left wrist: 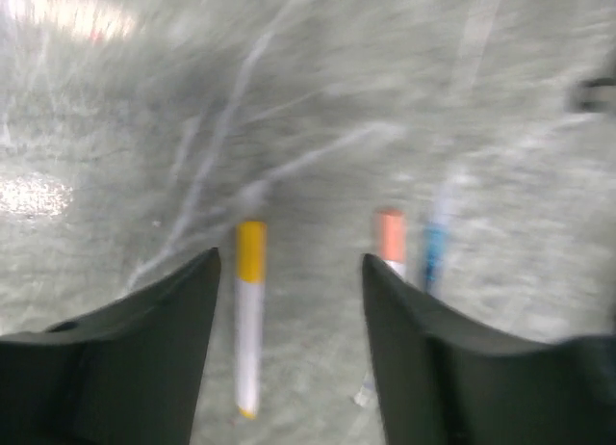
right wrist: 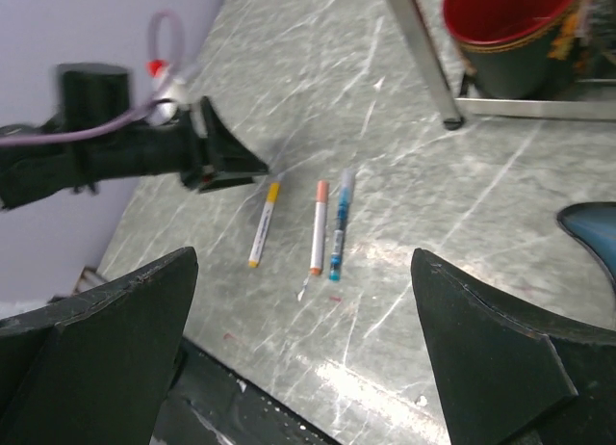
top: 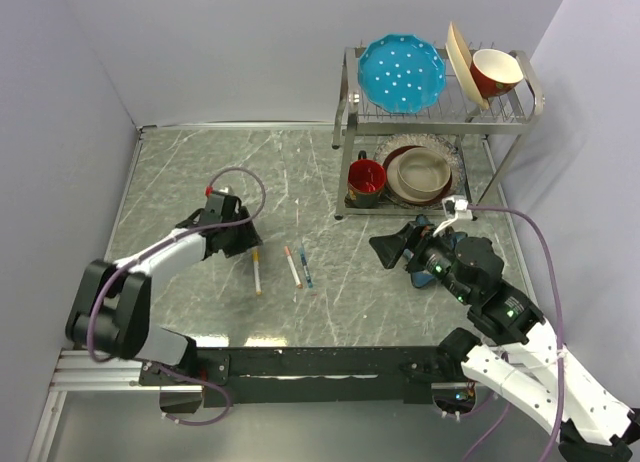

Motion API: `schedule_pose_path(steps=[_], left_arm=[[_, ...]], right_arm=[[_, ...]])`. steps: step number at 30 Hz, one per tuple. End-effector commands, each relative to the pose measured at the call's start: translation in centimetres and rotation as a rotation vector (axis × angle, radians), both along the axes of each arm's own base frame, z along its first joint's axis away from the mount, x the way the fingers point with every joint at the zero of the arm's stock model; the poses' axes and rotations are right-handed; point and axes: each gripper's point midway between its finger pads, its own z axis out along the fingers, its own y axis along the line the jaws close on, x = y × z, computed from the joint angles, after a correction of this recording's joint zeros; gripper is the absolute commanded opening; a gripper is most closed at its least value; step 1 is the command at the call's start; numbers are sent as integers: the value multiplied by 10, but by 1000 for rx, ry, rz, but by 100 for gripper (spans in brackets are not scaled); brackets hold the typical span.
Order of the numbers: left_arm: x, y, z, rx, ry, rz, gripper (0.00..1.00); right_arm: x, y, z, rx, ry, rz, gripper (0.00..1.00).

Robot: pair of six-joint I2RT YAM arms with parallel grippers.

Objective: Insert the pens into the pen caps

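Marble tabletop (top: 200,172): left end effector (left wrist: 289,267) half-open, empty, yellow-capped pen (left wrist: 249,329) loose just beneath its fingers, so lift straight off without nudging it; right end effector (right wrist: 303,257) wide, empty.

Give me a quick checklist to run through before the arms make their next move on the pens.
1. Left gripper open and holding nothing: ok.
2. Yellow-capped pen lying flat, in line with the gap of the left jaws: ok.
3. Yellow cap pushed fully home: cannot tell, the left wrist view is blurred.
4. Right gripper open and empty: ok.
5. Salmon-capped pen and blue pen side by side, clear of both grippers: ok.
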Motion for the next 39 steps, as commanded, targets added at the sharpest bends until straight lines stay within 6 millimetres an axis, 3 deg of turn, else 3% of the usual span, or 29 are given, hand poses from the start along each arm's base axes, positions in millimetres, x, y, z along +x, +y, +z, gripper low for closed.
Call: schedule_pose_path(steps=[1, 3, 4, 5, 7, 8, 10, 11, 17, 20, 39], left_arm=[[17, -15, 95, -87, -248, -93, 82], [8, -26, 137, -144, -368, -193, 99], [4, -30, 150, -161, -409, -226, 99], [-4, -34, 177, -195, -498, -269, 99], [-22, -45, 202, -252, -589, -384, 99], [-33, -47, 228, -280, -693, -415, 99], [-50, -50, 239, -316, -754, -469, 99], [-60, -49, 254, -328, -824, -489, 99], [-95, -48, 277, -359, -996, -573, 100], [-104, -48, 277, -370, -1021, -595, 99], [-112, -36, 297, -345, -1109, -543, 99]], right_arm=[[5, -18, 25, 21, -32, -97, 100], [5, -19, 26, 11, -40, -101, 100], [5, -20, 29, 10, -47, -104, 100], [6, -22, 30, 6, -53, -112, 100], [6, -24, 37, 11, -65, -121, 100], [6, -24, 38, 6, -68, -121, 100], [5, -22, 44, 12, -86, -105, 100], [5, -20, 48, 6, -108, -86, 100], [4, -19, 63, 30, -179, -70, 100], [2, -20, 74, 61, -212, -68, 100], [3, -19, 73, 51, -219, -68, 100]])
